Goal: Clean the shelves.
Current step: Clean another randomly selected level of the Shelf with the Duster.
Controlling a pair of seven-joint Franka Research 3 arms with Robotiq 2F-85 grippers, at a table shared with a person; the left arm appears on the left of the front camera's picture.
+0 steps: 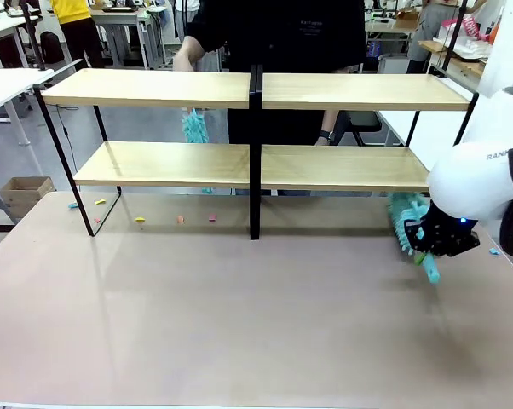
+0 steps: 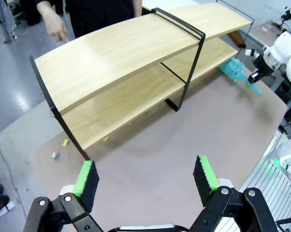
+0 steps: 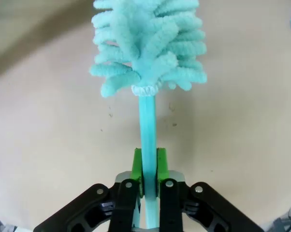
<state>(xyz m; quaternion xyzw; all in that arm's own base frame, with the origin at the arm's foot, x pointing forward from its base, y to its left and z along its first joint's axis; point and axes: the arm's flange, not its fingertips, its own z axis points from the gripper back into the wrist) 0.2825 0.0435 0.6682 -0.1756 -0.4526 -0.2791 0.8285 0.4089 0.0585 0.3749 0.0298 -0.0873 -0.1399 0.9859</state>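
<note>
Overall, the shelves (image 1: 256, 166) stood across the far half of the beige tabletop (image 1: 239, 324), two long wooden boards on a thin black frame with a black post (image 1: 255, 153) at the middle. The right gripper (image 3: 149, 166) was pinched firmly on the thin handle of a teal duster (image 1: 407, 223), the green pads pressed against the stem from both sides. The fluffy head of the duster lay low, just beside the right end of the lower board and near the tabletop. The left gripper (image 2: 144, 179) hung well back from the shelves with its fingers spread wide and nothing between them.

Behind the shelves a person's hand (image 1: 187, 58) rested near the upper board, and a second teal duster (image 1: 194, 126) hung between the boards left of the post. Small coloured scraps (image 1: 140, 220) lay on the tabletop under the left half of the lower board.

In my judgement the shelves are light and liable to slide or rock on the narrow frame if pushed hard, and the boards look smooth. The duster head appears soft and yielding, the stem stiff but slender and possibly slippery. The present hold low on the stem suits sweeping; light pressure is advised.
</note>
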